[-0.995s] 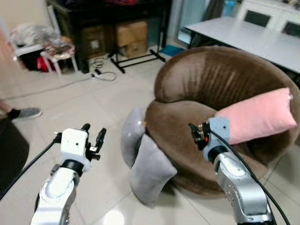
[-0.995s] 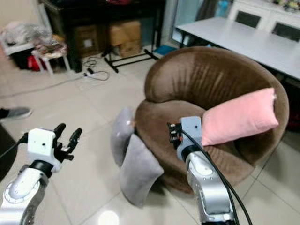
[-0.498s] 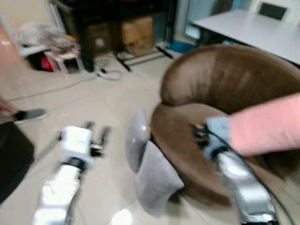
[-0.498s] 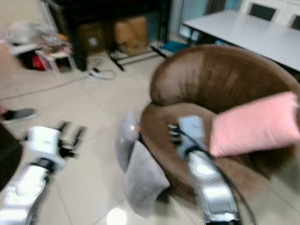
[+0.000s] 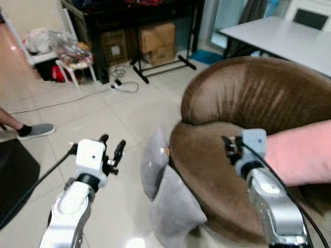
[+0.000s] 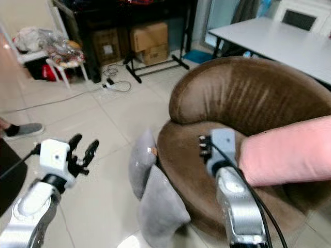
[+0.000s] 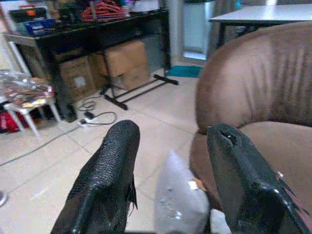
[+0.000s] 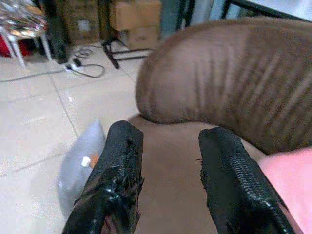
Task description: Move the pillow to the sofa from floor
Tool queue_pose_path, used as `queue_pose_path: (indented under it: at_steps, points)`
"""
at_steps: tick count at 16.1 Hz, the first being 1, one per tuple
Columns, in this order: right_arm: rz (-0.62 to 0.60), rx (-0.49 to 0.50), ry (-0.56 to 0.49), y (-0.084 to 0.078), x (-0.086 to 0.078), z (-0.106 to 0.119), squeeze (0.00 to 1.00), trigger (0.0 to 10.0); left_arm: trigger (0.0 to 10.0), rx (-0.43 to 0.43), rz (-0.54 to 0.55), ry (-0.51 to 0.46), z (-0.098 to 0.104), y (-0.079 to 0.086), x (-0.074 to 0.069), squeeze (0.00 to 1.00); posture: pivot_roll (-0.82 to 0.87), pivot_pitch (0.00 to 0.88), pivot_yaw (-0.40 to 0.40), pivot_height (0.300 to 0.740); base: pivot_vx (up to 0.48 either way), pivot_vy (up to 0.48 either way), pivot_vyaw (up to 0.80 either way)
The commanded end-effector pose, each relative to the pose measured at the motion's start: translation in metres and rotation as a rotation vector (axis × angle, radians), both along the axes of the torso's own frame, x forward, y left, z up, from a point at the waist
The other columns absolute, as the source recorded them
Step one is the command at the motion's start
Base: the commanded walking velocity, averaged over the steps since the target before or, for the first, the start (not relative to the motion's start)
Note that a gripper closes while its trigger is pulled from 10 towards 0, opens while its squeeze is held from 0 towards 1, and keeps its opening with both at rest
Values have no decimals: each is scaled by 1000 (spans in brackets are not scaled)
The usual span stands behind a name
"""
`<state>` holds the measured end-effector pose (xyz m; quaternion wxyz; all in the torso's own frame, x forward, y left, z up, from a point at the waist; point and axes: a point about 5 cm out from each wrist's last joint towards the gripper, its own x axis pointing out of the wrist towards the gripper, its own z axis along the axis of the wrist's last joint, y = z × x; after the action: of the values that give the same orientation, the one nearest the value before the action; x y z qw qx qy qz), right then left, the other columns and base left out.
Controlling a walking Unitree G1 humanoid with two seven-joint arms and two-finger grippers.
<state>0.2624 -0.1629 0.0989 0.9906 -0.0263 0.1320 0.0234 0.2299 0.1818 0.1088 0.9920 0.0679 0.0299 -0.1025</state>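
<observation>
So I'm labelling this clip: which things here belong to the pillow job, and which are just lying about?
Job:
- two grey pillows on the floor, leaning against the sofa
- brown sofa
- left gripper, open
- right gripper, open, over the seat

Lying about:
- pink pillow, already on the sofa
- cardboard boxes
- white table
- power strip

Parted black fingers (image 8: pixel 117 180) over brown sofa (image 8: pixel 224 92)
</observation>
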Motion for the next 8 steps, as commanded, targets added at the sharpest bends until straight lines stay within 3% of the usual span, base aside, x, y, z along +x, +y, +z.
queue_pose_path:
  at_steps: [1, 8]
  points:
    - [28, 16, -13, 10, 2, 3, 0, 10000, 10000, 14, 21, 2, 1, 7, 0, 0, -7, 0, -13, 740, 289, 0, 0]
    - [18, 47, -10, 9, 1, 3, 0, 10000, 10000, 12, 18, 3, 0, 6, 0, 0, -12, 0, -10, 740, 294, 0, 0]
